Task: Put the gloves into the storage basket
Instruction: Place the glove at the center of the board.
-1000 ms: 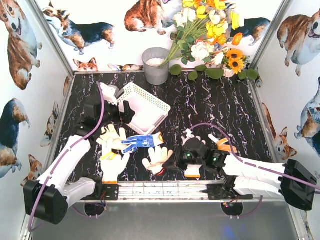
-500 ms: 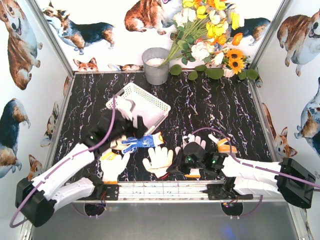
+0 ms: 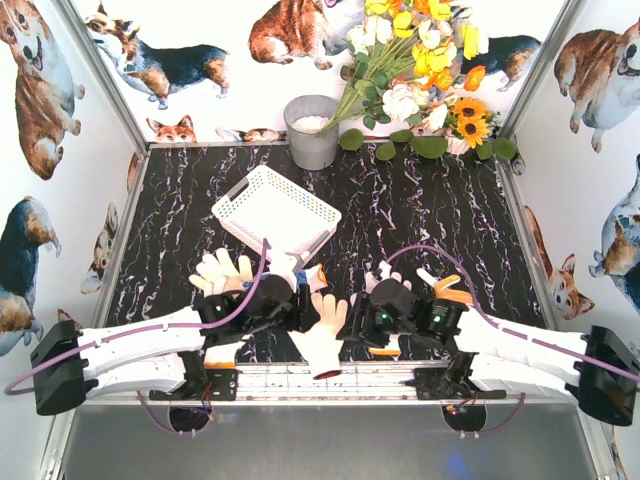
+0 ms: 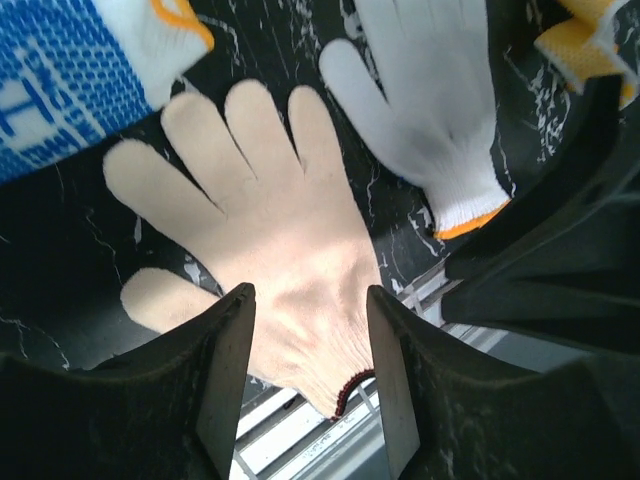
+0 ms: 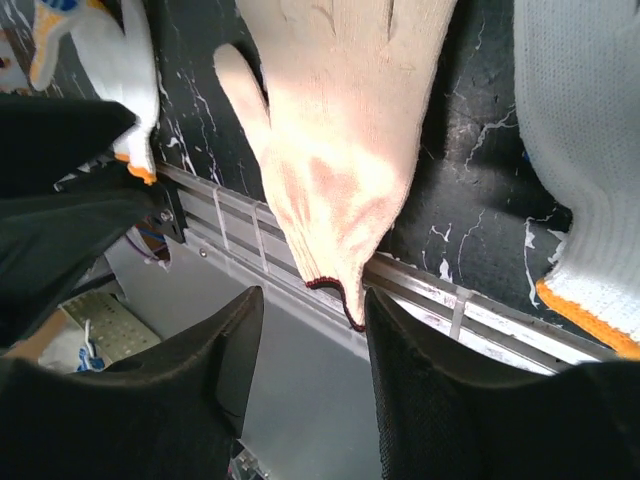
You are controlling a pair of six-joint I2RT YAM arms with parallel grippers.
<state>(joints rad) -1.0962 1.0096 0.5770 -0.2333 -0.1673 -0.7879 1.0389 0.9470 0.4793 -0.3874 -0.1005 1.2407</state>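
The left gripper (image 4: 308, 300) was half spread, with one jaw on each side of the cream glove (image 4: 265, 240), over its palm. The jaws did not look pressed into the cloth yet. The right gripper (image 5: 312, 300) was spread about as wide. It hung over the cuff end of the same glove and held nothing.

Both grippers met over this one glove on the near side of the basket (image 3: 300, 190), out by the tabletop (image 3: 420, 210) edge. The cuff poked a little past that edge.

A blue glove (image 4: 50, 90) lay past the cream glove's fingertips, on the basket side. A white glove (image 4: 430, 110) lay just beside the cream one. Other gloves (image 3: 215, 272) sat near the basket's near-left side. No glove showed inside the basket.

I think the step in hand was picking up the cream glove, with the left gripper doing the grab. Next, it would need to squeeze until the cloth bunched up. The right gripper should get out of the way so the two did not bump. Then the glove must go up over the basket wall and be let go inside.
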